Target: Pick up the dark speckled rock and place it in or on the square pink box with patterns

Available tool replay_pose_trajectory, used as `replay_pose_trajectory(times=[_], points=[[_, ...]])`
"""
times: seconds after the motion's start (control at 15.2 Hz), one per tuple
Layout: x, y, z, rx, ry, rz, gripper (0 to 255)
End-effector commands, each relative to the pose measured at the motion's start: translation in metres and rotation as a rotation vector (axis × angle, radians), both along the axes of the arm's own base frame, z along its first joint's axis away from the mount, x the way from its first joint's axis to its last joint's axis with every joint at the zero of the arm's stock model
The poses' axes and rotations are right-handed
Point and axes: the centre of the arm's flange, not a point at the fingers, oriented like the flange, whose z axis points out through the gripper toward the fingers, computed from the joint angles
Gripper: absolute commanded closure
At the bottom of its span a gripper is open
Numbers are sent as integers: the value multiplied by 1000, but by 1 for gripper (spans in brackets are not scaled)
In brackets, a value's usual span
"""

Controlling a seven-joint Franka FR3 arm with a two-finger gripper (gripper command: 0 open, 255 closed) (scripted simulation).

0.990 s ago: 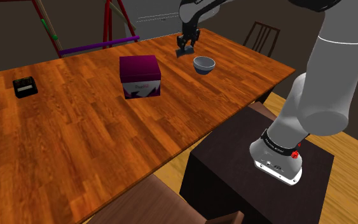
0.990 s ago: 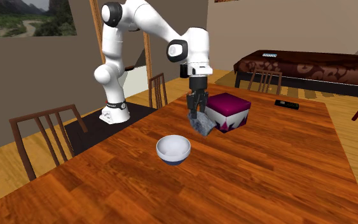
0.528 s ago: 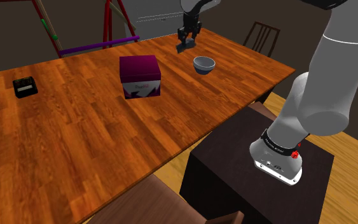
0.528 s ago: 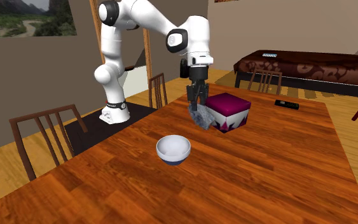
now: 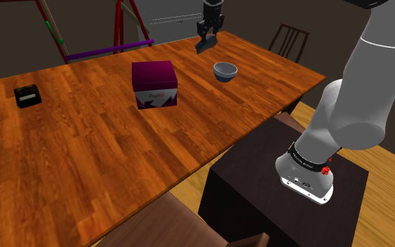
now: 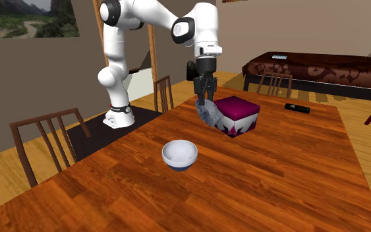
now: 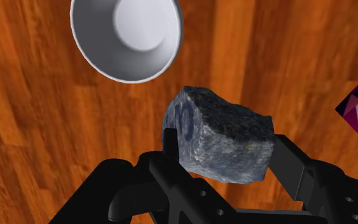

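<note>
Clamping the dark grey speckled rock between its two black fingers, the tool holds it in the air above the glossy wooden surface (the fingers are parted only as far as the rock is wide). Below it, the round white bowl sits on the surface, near the rock but not under it. To the other side stands the square magenta box with white and dark triangle patterns, lid closed, off to the side of the rock rather than under it. Farther along the surface, well apart, lies a small black object.
</note>
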Motion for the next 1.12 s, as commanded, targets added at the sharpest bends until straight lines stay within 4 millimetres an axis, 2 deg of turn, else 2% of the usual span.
replay_pose_trajectory(times=[0.0, 1.06], points=[[2, 13, 4, 0, 0, 0, 255], [30, 222, 20, 0, 0, 0, 255]])
